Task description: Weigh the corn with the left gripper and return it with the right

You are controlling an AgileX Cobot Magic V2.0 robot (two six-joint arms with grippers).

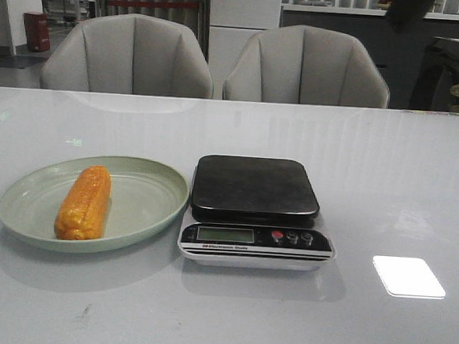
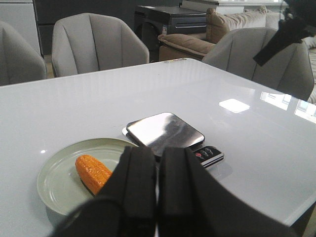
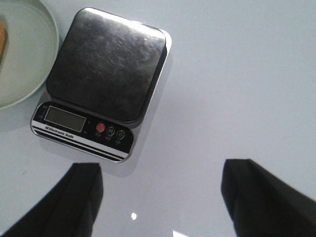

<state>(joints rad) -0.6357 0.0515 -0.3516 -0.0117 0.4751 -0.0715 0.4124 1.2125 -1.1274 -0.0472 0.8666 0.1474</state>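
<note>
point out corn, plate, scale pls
corn (image 1: 83, 203), front view, middle of the cob
plate (image 1: 145, 200), front view, bare floor right of the cob
scale (image 1: 255, 186), front view, centre of the dark weighing platform

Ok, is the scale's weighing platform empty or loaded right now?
Empty. The scale has a bare dark platform in all three views; the corn lies in the green plate beside it.

Open tabletop (image 1: 418, 177) right of and in front of the kitchen scale (image 1: 257, 212). Green plate (image 1: 144, 205) just beside the scale's left edge, gap too narrow to judge. Scale platform bare. Two chairs (image 1: 127, 55) beyond the far edge.
</note>
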